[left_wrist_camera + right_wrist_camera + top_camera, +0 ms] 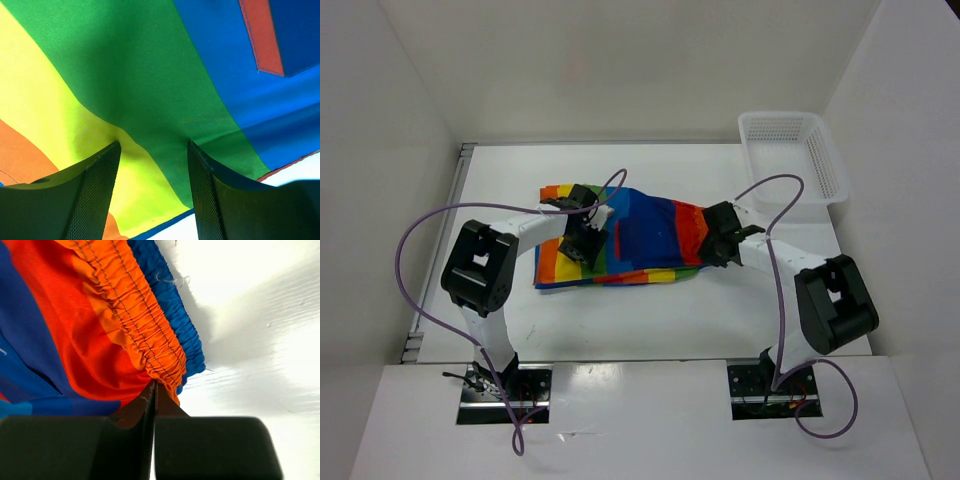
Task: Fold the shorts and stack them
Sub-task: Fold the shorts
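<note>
The shorts (650, 232) lie spread across the middle of the table, rainbow stripes at the left and dark blue and red toward the right. My left gripper (588, 240) stands open over their left part. In the left wrist view its fingertips (116, 146) press down on the yellow and green stripes of the shorts (150, 75), with cloth spanning the gap of the left gripper (154, 143). My right gripper (712, 242) is at the shorts' right end. That right gripper (156, 386) is shut, its tips touching the orange elastic waistband (135, 305); no cloth shows between the fingers.
A white mesh basket (795, 155) stands at the back right corner of the table. White walls close in the table on the left, back and right. Purple cables loop over both arms. Bare white table (250, 315) lies right of the waistband.
</note>
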Robot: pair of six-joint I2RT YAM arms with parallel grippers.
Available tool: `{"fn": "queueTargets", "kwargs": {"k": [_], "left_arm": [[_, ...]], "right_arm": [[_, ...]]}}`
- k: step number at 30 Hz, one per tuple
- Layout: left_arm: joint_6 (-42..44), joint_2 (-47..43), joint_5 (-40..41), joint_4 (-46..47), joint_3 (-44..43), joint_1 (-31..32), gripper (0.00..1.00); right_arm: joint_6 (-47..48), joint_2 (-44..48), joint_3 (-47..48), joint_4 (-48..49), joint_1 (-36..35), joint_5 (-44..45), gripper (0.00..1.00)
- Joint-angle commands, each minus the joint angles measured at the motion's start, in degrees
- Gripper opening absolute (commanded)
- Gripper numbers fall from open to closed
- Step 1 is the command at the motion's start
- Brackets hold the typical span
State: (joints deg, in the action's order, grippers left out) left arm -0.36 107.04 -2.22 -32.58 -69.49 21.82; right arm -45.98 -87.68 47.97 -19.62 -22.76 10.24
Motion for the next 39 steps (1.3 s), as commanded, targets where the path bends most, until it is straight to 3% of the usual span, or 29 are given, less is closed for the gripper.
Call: {"fn": "queueTargets", "kwargs": {"k": [1, 5, 7, 12, 17, 21, 24, 27, 28, 30, 31, 33, 34, 39], "left_arm": [[0.4, 4.9, 0.5, -1.9, 3.8, -1.5, 0.65], [0.4, 4.2, -0.7, -2.5, 3.8, -1.5, 0.65], [0.4, 3.6, -0.7, -2.5, 3.8, -1.0, 0.65], [0.4, 3.6, -1.7, -2.5, 4.3, 0.1, 0.65], [0.4, 3.6, -1.7, -3.0, 4.3, 0.1, 0.65], [0.4, 3.1, -2.3, -3.0, 4.3, 0.1, 0.66], [0.4, 2.5, -2.3, -3.0, 4.3, 0.1, 0.66], [0.4, 2.5, -2.3, -3.0, 5.5, 0.1, 0.66], [0.4, 2.5, -1.7, -2.5, 5.5, 0.1, 0.66], [0.4, 2.5, -1.7, -2.5, 6.0, 0.1, 0.66], [0.4, 2.5, -1.7, -2.5, 6.0, 0.1, 0.66], [0.4, 2.5, -1.7, -2.5, 6.0, 0.1, 0.66], [0.4, 2.5, -1.7, -2.5, 6.0, 0.1, 0.66], [0.4, 0.9, -3.0, -5.5, 3.6, 0.1, 0.66]], "right_arm": [[3.6, 4.3, 1.2, -1.5, 1.8, 4.4, 0.0], [0.4, 9.9, 1.8, -2.6, 1.8, 1.1, 0.23], [-2.3, 12.1, -0.8, -2.6, 1.8, -0.9, 0.46], [-10.2, 13.4, -6.8, 1.1, 1.8, -5.1, 0.81], [-12.4, 5.9, -7.4, 4.1, 1.8, -7.8, 0.84], [-14.0, 0.9, -6.8, 6.7, 1.8, -6.1, 0.84], [-14.0, -2.9, -6.2, 9.2, 1.8, -6.8, 0.77], [-14.0, -5.6, -5.6, 10.8, 2.3, -6.8, 0.59], [-14.0, -6.1, -5.6, 11.5, 2.8, -6.8, 0.47], [-14.0, -6.9, -5.6, 11.5, 3.3, -6.8, 0.32], [-13.4, -7.7, -5.6, 12.1, 3.3, -7.3, 0.17], [-12.7, -8.2, -5.6, 12.1, 3.9, -7.3, 0.04], [-12.6, -8.2, -5.0, 12.1, 3.9, -7.3, 0.0], [-8.2, -3.0, -2.1, 8.9, 3.9, -4.1, 0.0]]}}
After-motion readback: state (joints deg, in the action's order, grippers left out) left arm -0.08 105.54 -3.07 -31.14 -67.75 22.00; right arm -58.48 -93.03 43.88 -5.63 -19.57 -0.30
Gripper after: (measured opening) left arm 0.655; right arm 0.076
